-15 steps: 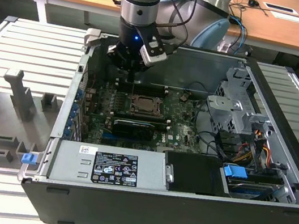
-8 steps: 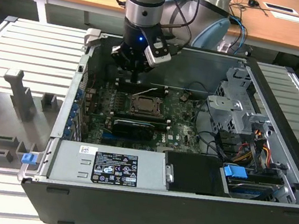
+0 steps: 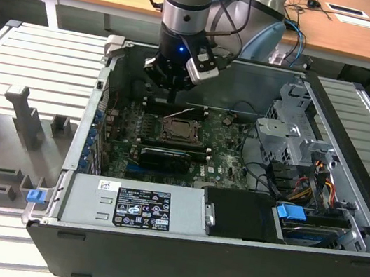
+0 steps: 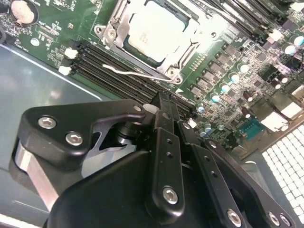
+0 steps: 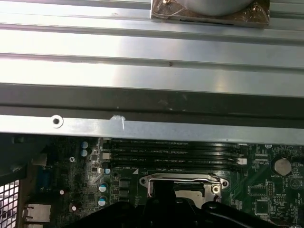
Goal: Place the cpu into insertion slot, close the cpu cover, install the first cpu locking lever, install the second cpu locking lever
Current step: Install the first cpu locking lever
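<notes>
We look across a ribbed grey metal bench (image 3: 39,57) toward long wooden desks (image 3: 350,44) on white legs at the back, one carrying white papers (image 3: 359,21), all under bright, even indoor light.

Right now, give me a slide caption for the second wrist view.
Gripper over the memory slots; cpu seated under the cpu cover, one wire locking lever unlatched.
</notes>
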